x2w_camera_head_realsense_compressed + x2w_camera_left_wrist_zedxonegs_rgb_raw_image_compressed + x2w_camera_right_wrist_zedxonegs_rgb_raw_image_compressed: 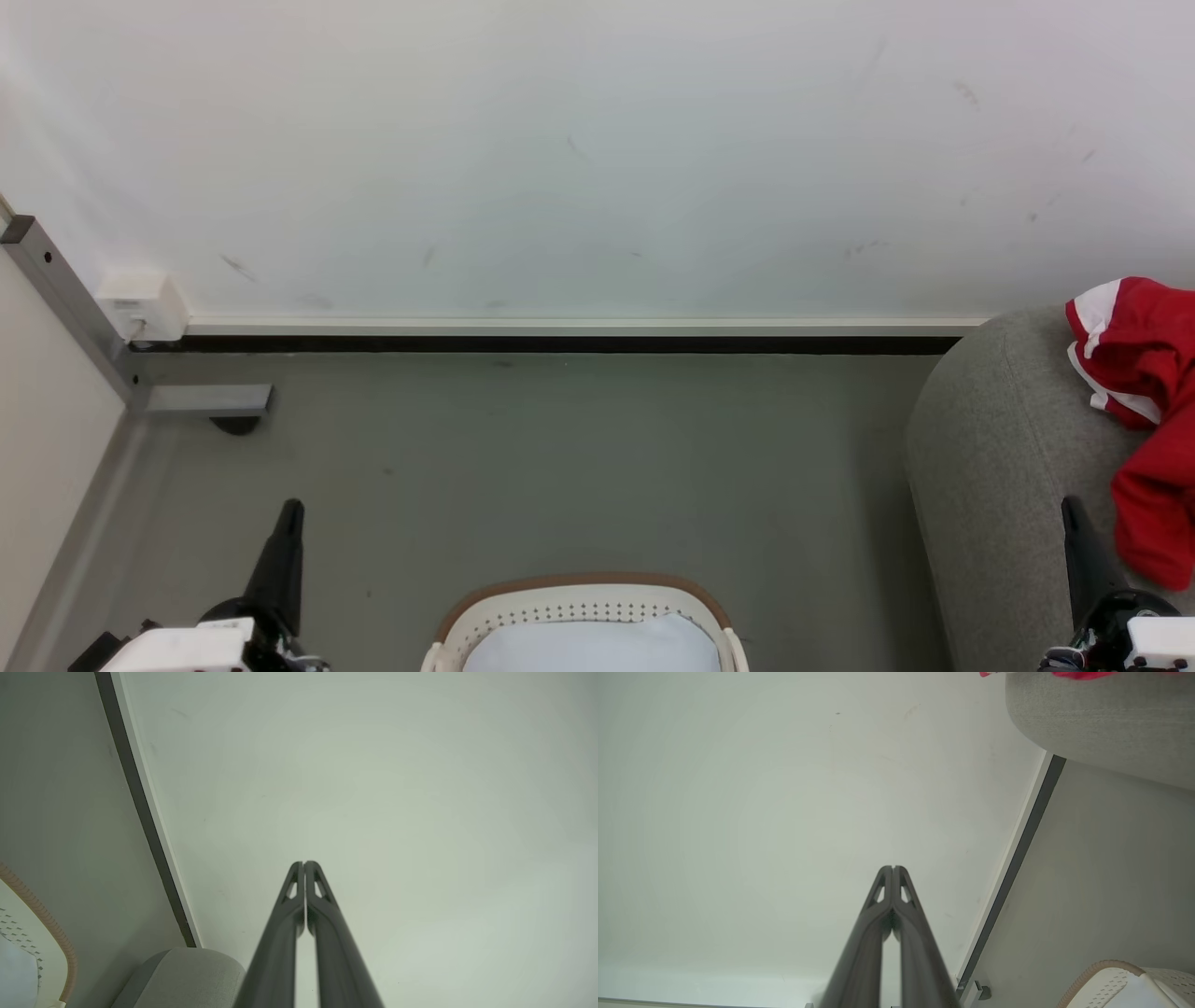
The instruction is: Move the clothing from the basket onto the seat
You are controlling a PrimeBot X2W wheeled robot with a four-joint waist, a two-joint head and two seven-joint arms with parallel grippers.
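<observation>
The left gripper point(303, 863) is pointing at the white wall point(597, 140), its two dark fingers pressing together along their length and gripping nothing. The right gripper point(893, 868) is doing likewise, closed tip to tip, empty and touching nothing. The red clothing point(1153, 420) is lying draped on the grey seat point(999, 467). The basket point(583, 583) is sitting on the floor point(560, 448) between the two grippers, holding a pale cloth point(593, 644).
</observation>
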